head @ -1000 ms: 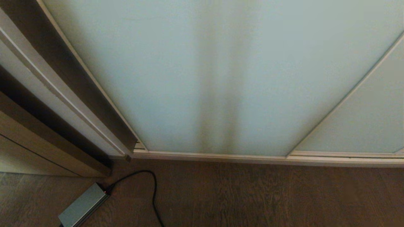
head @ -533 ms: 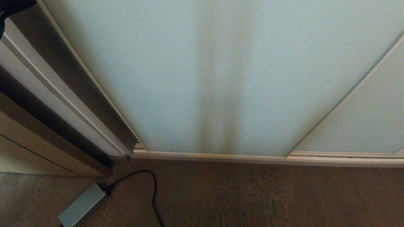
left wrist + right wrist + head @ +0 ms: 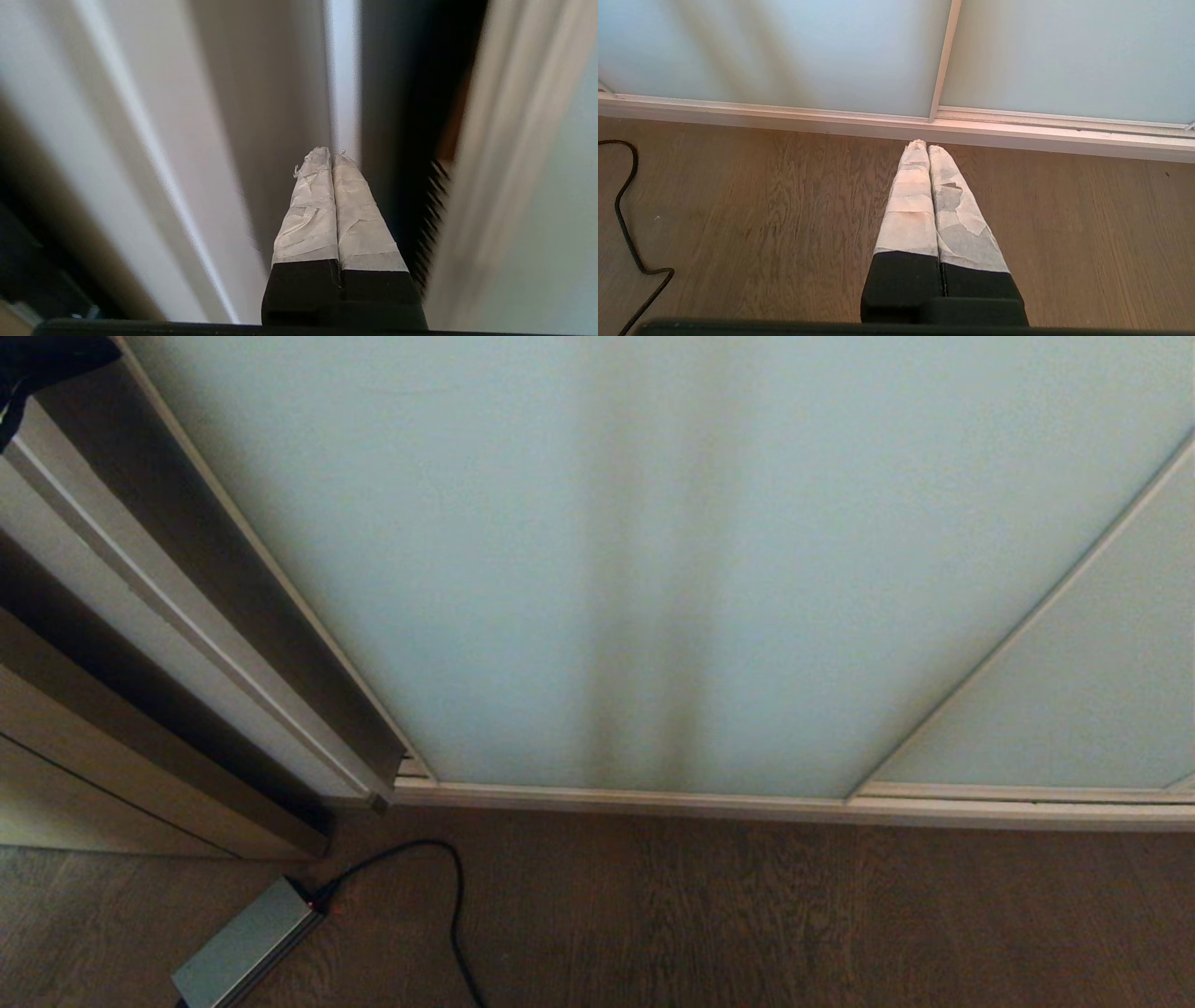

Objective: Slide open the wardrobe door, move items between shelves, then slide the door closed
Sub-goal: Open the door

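Head view: the sliding wardrobe door (image 3: 653, 569) stands slightly open across the far side, its left edge by the side frame (image 3: 140, 569). With no handle, a push may slip off the frosted glass.

Left wrist view: the left gripper (image 3: 332, 156), clenched and empty, points into the gap beside the door's edge.

Right wrist view: the right gripper (image 3: 924, 145), clenched and empty, hangs over the floor (image 3: 761, 210).

This looks like a room in a home, likely a bedroom or dressing area. A tall sliding wardrobe door of pale blue-green frosted glass in a thin off-white frame (image 3: 597, 569) fills most of the frame, running in an off-white floor track (image 3: 794, 807). Below lies dark brown wood-grain plank flooring (image 3: 794, 915), and at lower left a grey rectangular power adapter (image 3: 245, 945) with a black cable (image 3: 448, 896).
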You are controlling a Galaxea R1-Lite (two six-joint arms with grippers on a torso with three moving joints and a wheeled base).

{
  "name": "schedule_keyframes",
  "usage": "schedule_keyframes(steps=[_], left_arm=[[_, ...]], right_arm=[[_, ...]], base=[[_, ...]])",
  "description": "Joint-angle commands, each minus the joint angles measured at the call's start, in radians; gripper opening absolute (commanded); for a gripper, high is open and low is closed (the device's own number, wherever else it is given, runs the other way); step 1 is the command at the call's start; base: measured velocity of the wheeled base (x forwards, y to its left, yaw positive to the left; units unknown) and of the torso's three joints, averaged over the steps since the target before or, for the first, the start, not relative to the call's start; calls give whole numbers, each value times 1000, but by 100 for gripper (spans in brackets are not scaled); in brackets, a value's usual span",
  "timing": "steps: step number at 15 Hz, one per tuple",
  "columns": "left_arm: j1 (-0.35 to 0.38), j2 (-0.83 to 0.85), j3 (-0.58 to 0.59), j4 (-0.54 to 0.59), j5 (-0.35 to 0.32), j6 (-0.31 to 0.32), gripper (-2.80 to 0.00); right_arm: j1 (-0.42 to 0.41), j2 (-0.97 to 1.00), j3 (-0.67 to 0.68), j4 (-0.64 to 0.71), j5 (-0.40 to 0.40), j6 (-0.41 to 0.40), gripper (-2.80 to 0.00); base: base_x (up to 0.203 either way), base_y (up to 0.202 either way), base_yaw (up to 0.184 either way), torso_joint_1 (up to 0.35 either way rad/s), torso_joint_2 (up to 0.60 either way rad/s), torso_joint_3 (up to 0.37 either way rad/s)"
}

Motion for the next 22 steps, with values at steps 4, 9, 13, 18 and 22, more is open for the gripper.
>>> schedule_keyframes(steps=[4,9,13,18,22], left_arm=[[3,-20,-9,112,-157,-72,-280],[4,-18,-12,113,-238,-73,-280],[1,-36,1,132,-294,-96,-280],[-38,-83,20,205,-336,-148,-280],[-108,-115,77,204,-336,-147,-280]], right_arm=[[0,1,0,0,0,0,-280],[0,1,2,0,0,0,-280],[0,1,1,0,0,0,-280],[0,1,1,0,0,0,-280],[0,1,0,0,0,0,-280]], base=[[0,0,0,0,0,0],[0,0,0,0,0,0],[0,0,0,0,0,0],[0,0,0,0,0,0],[0,0,0,0,0,0]])
